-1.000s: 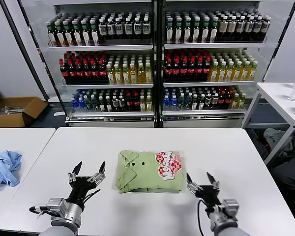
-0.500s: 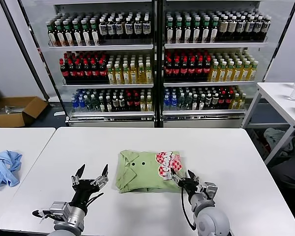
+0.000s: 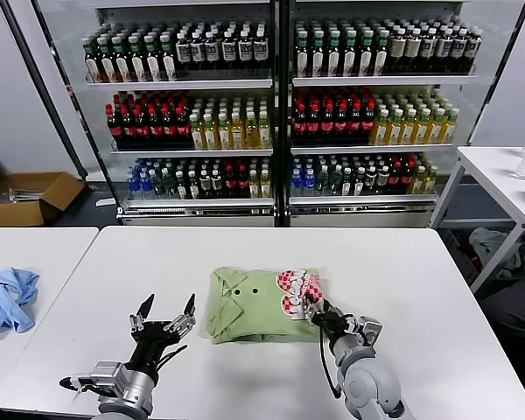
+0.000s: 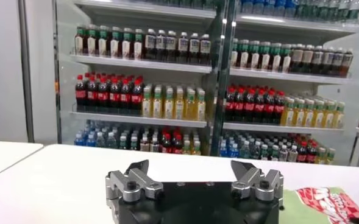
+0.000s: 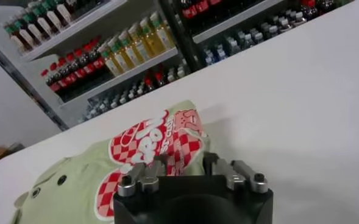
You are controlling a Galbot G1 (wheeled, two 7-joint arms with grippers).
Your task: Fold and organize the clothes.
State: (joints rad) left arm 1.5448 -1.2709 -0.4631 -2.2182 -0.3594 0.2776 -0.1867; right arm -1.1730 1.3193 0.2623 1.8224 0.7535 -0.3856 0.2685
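The pale green shirt (image 3: pixel 254 306) lies folded in the middle of the white table (image 3: pixel 420 262), collar to the left and its red-and-white patch (image 3: pixel 297 293) to the right. My right gripper (image 3: pixel 322 312) is at about the middle of the shirt's right edge. Its fingers have closed in on the fabric edge by the patch, as the right wrist view (image 5: pixel 185 161) shows, with the shirt (image 5: pixel 75 182) spread beyond them. My left gripper (image 3: pixel 164 313) is open and empty just left of the shirt, above the table; it also shows in the left wrist view (image 4: pixel 194 176).
A light blue cloth (image 3: pixel 4 297) lies on a separate table at the far left. A glass-door cooler full of bottles (image 3: pixel 280 105) stands behind the table. Another white table (image 3: pixel 507 175) is at the right, and a cardboard box (image 3: pixel 26 197) sits on the floor at the left.
My right gripper has moved forward and left from the bare table to about the middle of the shirt's right edge, and its fingers have narrowed onto the fabric. My left gripper has shifted slightly toward the shirt.
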